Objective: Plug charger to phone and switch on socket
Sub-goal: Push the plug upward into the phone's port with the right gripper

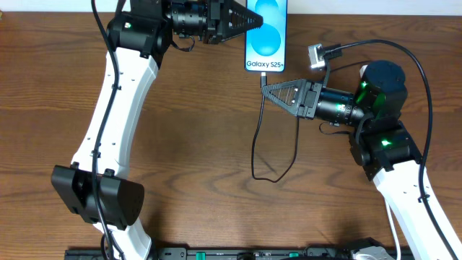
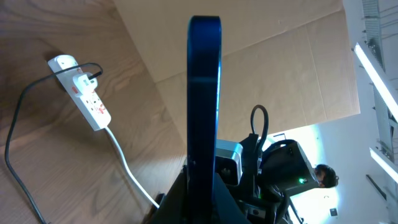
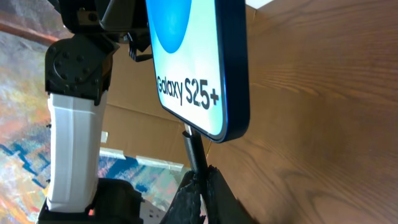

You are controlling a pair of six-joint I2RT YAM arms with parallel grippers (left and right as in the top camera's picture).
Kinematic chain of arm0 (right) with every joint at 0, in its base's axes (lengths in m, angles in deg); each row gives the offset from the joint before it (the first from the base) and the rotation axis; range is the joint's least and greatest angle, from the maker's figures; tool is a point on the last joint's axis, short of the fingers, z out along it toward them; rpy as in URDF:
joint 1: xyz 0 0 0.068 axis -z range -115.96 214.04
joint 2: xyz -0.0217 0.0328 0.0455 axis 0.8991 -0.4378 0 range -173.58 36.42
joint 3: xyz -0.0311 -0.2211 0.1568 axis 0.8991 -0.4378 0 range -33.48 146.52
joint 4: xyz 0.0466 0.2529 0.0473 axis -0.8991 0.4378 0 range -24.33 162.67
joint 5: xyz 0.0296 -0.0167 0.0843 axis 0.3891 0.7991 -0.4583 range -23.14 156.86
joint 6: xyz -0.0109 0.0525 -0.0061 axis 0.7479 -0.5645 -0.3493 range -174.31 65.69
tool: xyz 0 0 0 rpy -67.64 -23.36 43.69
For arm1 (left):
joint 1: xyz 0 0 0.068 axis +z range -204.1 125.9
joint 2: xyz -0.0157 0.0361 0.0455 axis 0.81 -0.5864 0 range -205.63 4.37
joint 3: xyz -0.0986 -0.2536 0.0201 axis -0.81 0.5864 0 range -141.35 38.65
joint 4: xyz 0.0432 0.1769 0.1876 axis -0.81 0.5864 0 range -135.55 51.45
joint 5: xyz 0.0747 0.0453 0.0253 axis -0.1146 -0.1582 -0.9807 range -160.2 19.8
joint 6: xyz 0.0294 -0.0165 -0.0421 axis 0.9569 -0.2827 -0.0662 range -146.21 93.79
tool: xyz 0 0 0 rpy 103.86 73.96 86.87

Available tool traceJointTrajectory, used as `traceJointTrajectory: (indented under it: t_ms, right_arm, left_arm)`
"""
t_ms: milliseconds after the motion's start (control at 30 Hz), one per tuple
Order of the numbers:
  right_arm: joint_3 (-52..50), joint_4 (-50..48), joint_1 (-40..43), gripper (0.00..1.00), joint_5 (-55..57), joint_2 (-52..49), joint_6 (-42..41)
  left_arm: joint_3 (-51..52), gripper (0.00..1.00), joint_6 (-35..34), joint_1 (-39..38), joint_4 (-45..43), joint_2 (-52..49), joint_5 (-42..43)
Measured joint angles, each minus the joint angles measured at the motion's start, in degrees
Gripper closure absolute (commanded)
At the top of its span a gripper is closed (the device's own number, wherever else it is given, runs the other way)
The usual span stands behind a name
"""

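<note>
The right gripper (image 3: 199,184) pinches the charger (image 3: 190,149) tip against the phone (image 3: 193,62) port. The left gripper (image 1: 254,20) clamps the phone at the table (image 1: 180,144) far edge, bracing it. The socket (image 2: 87,93) lies untouched.

Tip of charger (image 1: 253,152) under the phone (image 1: 266,32)

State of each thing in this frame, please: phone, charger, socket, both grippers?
phone: screen lit, held by the left gripper.
charger: connector at the phone's bottom edge; seating unclear.
socket: white plug in it; switch position unreadable.
left gripper: shut on phone.
right gripper: shut on charger.
</note>
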Motion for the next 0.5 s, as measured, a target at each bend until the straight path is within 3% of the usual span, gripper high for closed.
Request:
traceJointTrajectory:
  t_ms: [500]
  right_arm:
    - [0.0, 0.1, 0.0, 0.99, 0.6, 0.0, -0.8]
  left_arm:
    - [0.0, 0.93, 0.0, 0.0, 0.0, 0.0, -0.2]
